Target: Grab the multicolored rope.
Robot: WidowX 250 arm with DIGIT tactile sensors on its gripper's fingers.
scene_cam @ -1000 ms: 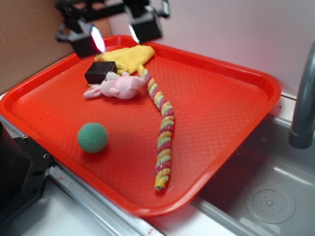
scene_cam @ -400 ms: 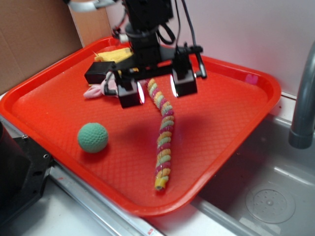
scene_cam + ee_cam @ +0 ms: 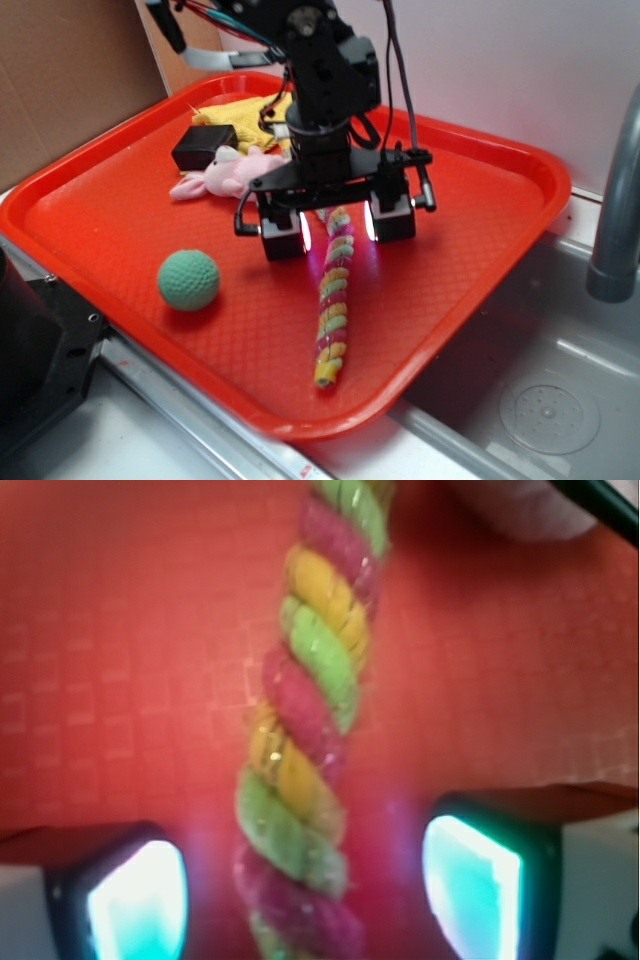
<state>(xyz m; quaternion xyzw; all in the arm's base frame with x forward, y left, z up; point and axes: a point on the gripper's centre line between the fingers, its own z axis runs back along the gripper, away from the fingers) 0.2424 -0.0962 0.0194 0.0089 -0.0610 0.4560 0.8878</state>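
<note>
And there it was, the tool (image 3: 336, 222) sat low over the red tray (image 3: 480, 190), spread wide, 1 finger on each side of the multicolored rope (image 3: 333, 290). Released, nothing gripped yet! In the wrist view the rope (image 3: 305, 730) ran straight up the middle between the 2 glowing fingertips (image 3: 135, 895), with red tray showing on both sides of it, so neither pad was touching.

The rope itself lay flat on the tray, its near end down by the front rim, its far end hidden behind the arm. The tool straddled it in the upper half of the visible length.

The green ball (image 3: 188, 279) sat well off toward the tray's near-left side, no trouble there. The pink plush bunny (image 3: 225, 172), the black block (image 3: 203, 146) and the yellow cloth (image 3: 232, 111) were bunched at the back, clear of the fingers.

My read: the approach and alignment looked done, and done well. What was left was the squeeze and the lift. Whether the fingers were low enough to catch the rope, I couldn't tell for sure.
</note>
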